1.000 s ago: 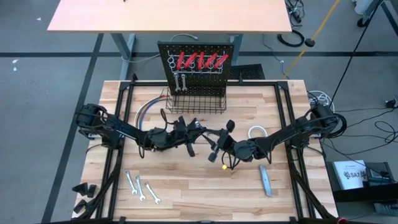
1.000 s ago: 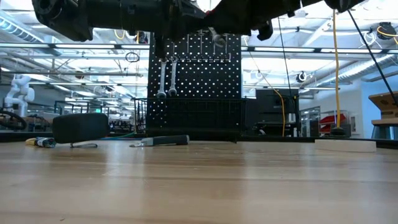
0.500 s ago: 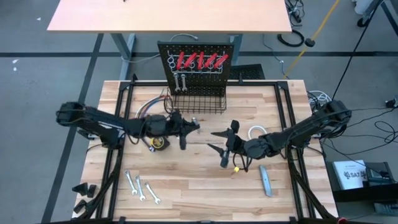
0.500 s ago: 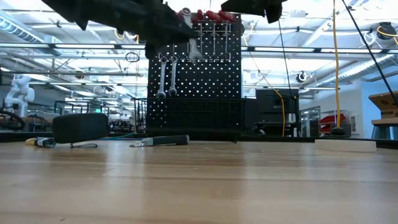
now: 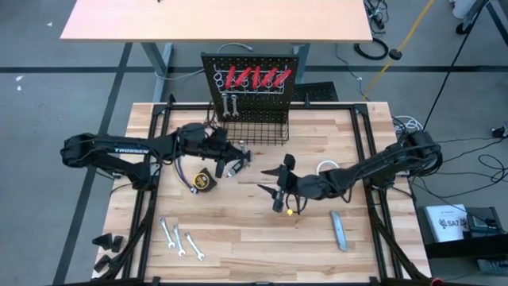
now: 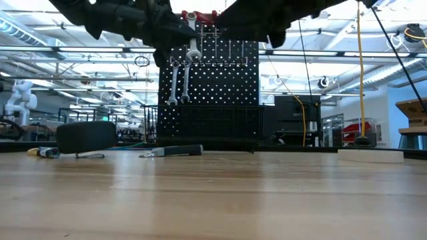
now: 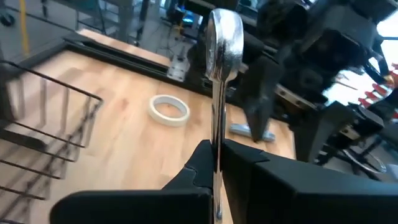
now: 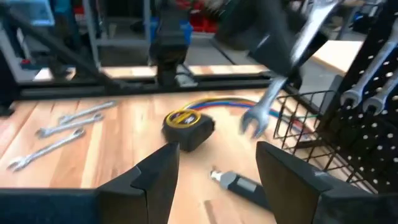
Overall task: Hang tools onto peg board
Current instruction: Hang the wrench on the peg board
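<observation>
Left gripper carries a wrench toward the peg board.

Your left gripper (image 5: pixel 235 161) sits just left of the frame's centre in the high view, its fingers clamped on a silver wrench (image 7: pixel 219 74) that stands up between them. The peg board (image 5: pixel 252 78) is at upper centre, with red-handled tools (image 5: pixel 255 77) and two hung wrenches (image 5: pixel 229 104) already on it. Your right gripper (image 5: pixel 279 191) hovers right of centre with fingers spread apart, holding nothing. The tape measure (image 5: pixel 202 181) lies at centre left, three spare wrenches (image 5: pixel 180 239) at lower left.
</observation>
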Robot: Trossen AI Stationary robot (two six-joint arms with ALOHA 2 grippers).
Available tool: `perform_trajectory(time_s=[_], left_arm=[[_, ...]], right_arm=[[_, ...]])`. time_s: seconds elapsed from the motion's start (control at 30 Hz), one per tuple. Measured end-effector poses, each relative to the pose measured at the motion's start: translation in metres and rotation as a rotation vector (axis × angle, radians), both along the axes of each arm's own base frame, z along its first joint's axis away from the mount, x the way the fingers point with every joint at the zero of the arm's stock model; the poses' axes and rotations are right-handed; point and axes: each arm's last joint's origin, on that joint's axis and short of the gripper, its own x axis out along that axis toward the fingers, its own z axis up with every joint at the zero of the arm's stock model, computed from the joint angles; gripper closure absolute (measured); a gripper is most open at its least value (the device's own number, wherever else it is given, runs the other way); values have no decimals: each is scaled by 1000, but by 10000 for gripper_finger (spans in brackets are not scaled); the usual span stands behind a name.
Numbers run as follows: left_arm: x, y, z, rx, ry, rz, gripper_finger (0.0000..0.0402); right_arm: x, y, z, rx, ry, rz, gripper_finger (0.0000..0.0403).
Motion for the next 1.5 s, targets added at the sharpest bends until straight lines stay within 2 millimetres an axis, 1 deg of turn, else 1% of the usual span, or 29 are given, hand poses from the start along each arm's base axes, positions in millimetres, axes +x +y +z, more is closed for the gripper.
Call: perform_trajectory(time_s=[0.1,0.17,0.33,0.43,0.67,0.83,0.93,1.07,1.33,1.4,1.5], left_arm=[[5,-8,-5,-12,16,-66,390],[9,-15,-8,-10,9,-94,390],[21,-31,-8,14,-82,-158,390],[23,-38,-9,40,-100,-187,390],[23,-39,-10,44,-92,-189,390],[24,-38,-5,79,-142,-165,390],[24,-40,-5,123,-151,-156,390],[25,-42,-7,140,-145,-122,390],[26,-43,-7,171,-159,-105,390],[26,-43,-6,173,-168,-104,389],[27,-43,-5,171,-172,-103,369]], right_arm=[[4,-3,-2,8,-26,-11,199],[6,-3,-3,18,-36,13,199],[12,-5,-8,96,-50,65,199],[13,-5,-11,116,-42,76,199],[14,-6,-12,125,-42,69,200],[15,-11,-13,162,-46,44,207],[15,-13,-13,165,-49,37,225],[15,-14,-13,164,-51,31,267],[15,-14,-12,158,-53,34,385],[15,-14,-12,152,-57,34,391],[16,-14,-10,148,-70,35,391]])
